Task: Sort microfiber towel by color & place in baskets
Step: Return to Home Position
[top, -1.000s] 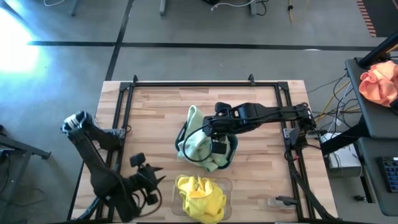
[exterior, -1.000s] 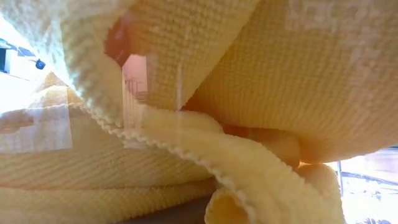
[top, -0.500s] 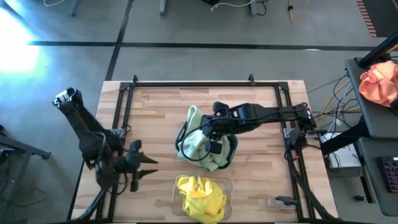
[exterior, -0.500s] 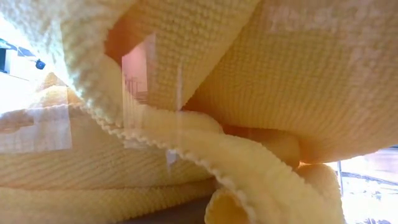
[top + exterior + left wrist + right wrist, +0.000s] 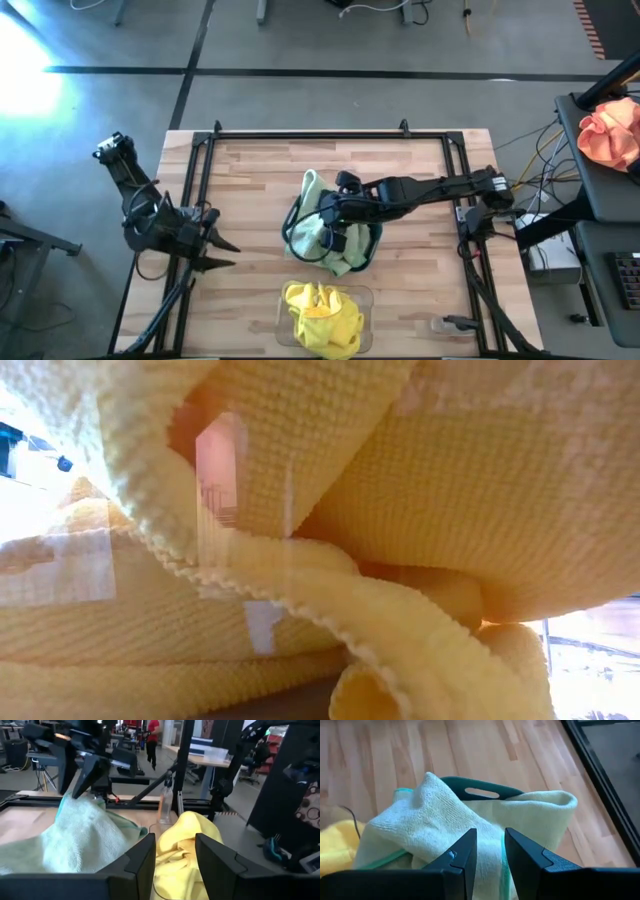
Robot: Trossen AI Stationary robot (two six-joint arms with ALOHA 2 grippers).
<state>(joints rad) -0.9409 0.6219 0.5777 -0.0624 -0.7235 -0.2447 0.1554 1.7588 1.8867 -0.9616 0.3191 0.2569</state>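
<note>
Pale green towels (image 5: 315,230) are heaped in the dark teal basket (image 5: 374,250) at mid-table, one fold hanging over its far-left rim. Bright yellow towels (image 5: 322,312) fill the clear basket (image 5: 366,294) at the near edge and block the low view (image 5: 400,510). My right gripper (image 5: 335,238) is open a little, right over the green heap (image 5: 445,815). The teal basket's handle slot (image 5: 480,795) shows beyond it. My left gripper (image 5: 222,252) is open at the table's left edge and points level toward both heaps (image 5: 85,835). My right gripper (image 5: 490,847) comes at the green towel heap from above, slanting from the table's right, and a fold of towel (image 5: 492,837) shows between its fingers. Whether the fingers touch it, I cannot tell.
Black frame rails (image 5: 300,135) run along the table's far, left and right sides. An orange-pink cloth (image 5: 610,130) lies on a bench off the table's right. A clear bottle (image 5: 165,805) stands at the right edge. Bare wood lies left of the baskets (image 5: 250,190).
My left arm has swung from the table's near-left corner back toward the left and far side, its open gripper now farther from the clear basket. My right gripper has shifted slightly left over the teal basket. The towels have kept their places.
</note>
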